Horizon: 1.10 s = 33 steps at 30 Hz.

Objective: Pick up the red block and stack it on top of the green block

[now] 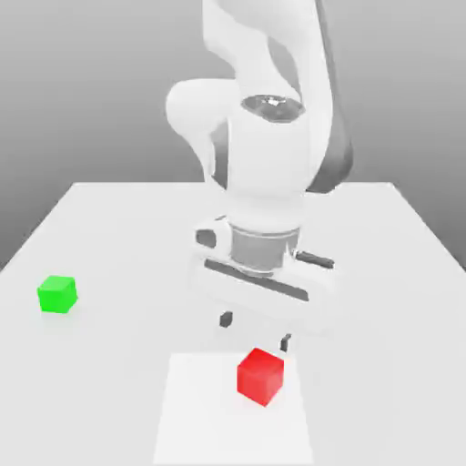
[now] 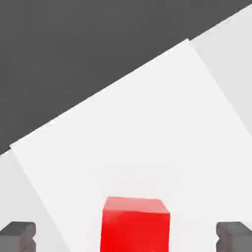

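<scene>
Figure: approach phase of the pick. The gripper [image 1: 256, 331] hangs pointing down above the table [image 1: 382, 237], its jaws spread wide and holding nothing; in the hand view the two dark fingertips [image 2: 17, 236] stand well apart at either side of the red block [image 2: 135, 224]. The red block rests on a lighter square patch [image 1: 196, 410] of the table, just below the gripper and a little nearer the camera in the exterior view, not yet between the fingers. The green block [image 1: 57, 294] sits on the table well apart from the gripper, toward the exterior view's left. To do this step well, the hand should probably be brought squarely over the red block so that it lies midway between the fingertips, then lowered straight until the pads flank two opposite faces before closing. An off-centre descent risks one finger landing on the top face or nudging the cube aside. The red block is a cube, so it has no long axis. It stands flat, one face up, its side faces turned slightly relative to the table edges; the fingers appear roughly aligned with one pair of faces.
</scene>
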Each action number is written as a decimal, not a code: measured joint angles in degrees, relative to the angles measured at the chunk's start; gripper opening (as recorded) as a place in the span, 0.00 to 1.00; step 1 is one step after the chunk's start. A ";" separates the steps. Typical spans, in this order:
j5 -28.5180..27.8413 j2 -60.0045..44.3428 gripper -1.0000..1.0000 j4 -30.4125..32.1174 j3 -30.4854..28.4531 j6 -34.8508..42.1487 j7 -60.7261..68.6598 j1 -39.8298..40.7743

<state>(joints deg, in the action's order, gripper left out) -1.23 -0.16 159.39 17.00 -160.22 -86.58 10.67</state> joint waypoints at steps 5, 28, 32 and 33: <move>-3.46 -5.18 0.50 -0.67 -1.45 -4.30 -3.25 -0.01; -3.33 -5.48 0.00 -0.71 -3.08 -4.66 -3.23 -1.73; 0.11 -1.43 0.00 0.17 -2.24 -1.29 -0.60 -1.80; 0.73 -0.53 0.00 0.44 -2.12 -0.52 -0.10 -1.82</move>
<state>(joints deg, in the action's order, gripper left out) -0.50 -0.69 159.83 14.88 -160.74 -86.68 8.85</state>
